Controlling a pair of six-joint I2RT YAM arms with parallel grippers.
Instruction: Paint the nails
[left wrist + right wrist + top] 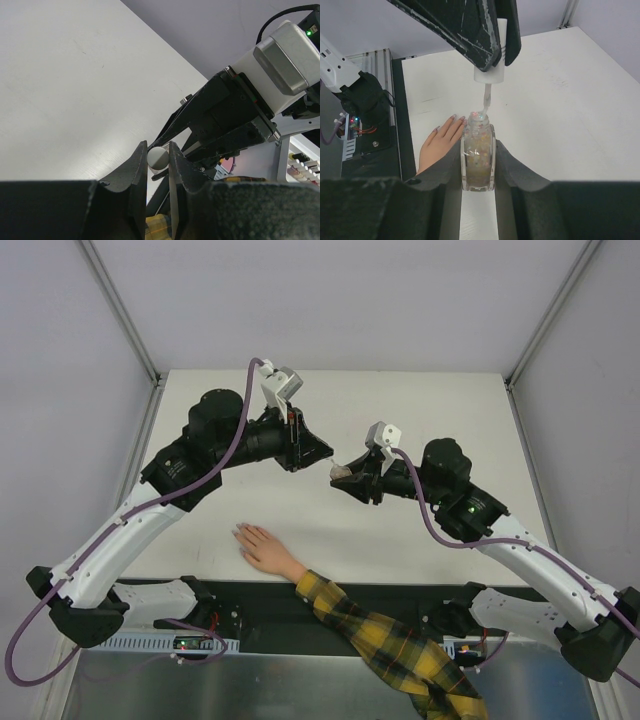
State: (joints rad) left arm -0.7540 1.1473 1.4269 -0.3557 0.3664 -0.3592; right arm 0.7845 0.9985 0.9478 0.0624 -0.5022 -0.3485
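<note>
Jaws on bottle (478, 155) and cap (489, 75), hand (440, 142) nearby

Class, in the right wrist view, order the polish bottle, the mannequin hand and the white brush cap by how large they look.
1. polish bottle, though it is nearest the camera
2. mannequin hand, partly hidden, so its rank below the bottle is unsure
3. white brush cap

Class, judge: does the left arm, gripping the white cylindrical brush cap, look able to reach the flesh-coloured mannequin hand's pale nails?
Probably yes. Its brush must first lift out of the glittery glass bottle held by the right gripper; then only bare white table separates the left gripper from the pale nails.
</note>
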